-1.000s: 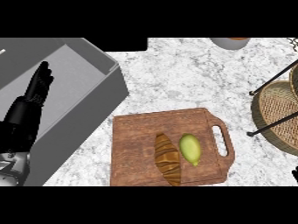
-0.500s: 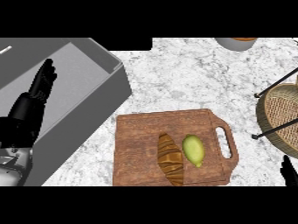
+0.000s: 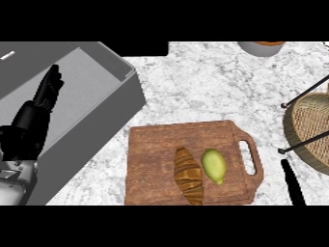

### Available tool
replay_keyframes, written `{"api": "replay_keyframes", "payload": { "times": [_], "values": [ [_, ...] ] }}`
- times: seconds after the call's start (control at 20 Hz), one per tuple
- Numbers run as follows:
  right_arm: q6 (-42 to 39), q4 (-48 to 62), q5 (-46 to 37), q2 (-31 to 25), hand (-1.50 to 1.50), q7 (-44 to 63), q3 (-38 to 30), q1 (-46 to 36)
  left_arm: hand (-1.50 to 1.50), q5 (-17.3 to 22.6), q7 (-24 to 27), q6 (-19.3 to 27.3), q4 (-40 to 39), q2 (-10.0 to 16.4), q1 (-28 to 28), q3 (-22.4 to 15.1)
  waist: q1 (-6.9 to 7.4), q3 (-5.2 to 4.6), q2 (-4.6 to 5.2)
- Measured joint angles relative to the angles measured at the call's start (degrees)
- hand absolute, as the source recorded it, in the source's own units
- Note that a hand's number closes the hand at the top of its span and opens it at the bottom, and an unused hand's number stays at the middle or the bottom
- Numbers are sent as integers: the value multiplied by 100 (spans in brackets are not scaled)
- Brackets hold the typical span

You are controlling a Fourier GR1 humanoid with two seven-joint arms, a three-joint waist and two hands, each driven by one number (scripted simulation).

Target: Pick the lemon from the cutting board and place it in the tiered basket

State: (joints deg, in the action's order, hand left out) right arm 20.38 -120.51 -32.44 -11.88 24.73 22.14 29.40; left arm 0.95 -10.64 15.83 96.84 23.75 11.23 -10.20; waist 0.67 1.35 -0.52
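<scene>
Left of the right hand (image 3: 289, 183), too little of it shown to tell its state, the yellow-green oval lemon (image 3: 214, 165) lies ungrasped on the brown wooden cutting board (image 3: 153, 144). The woven wicker tiered basket (image 3: 316, 130) sits just beyond that hand, handy for placing. The left hand (image 3: 32, 125) rests far left, fingers straight.

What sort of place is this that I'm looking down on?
Most likely a kitchen counter: a white marbled countertop beside a grey sink-like basin, a brown wooden cutting board bearing a yellow-green lemon and a browned croissant, and a woven wicker tiered basket at the right.
</scene>
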Motion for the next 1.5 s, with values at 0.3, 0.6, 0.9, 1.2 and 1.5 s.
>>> {"api": "replay_keyframes", "payload": {
  "times": [0.3,0.6,0.9,1.2,1.5],
  "values": [
    [-104,180,-665,242,-150,635,328,-395,0,-75,41,12,-20,-24,-56,49,-49,14,-33],
    [-25,473,-1431,457,-150,980,564,-615,0,-88,103,-15,-15,-55,-101,107,-75,27,-43],
    [15,544,-2085,660,-150,1301,824,-692,0,-98,66,-58,-2,-63,-128,144,-99,29,-45],
    [-8,734,-2315,875,-150,1536,931,-826,0,-164,62,-61,-10,-93,-131,170,-99,39,-46],
    [-11,1034,-2314,1052,-150,1673,893,-1037,0,-126,103,-136,-19,-126,-134,211,-92,49,-42]
  ]
}}
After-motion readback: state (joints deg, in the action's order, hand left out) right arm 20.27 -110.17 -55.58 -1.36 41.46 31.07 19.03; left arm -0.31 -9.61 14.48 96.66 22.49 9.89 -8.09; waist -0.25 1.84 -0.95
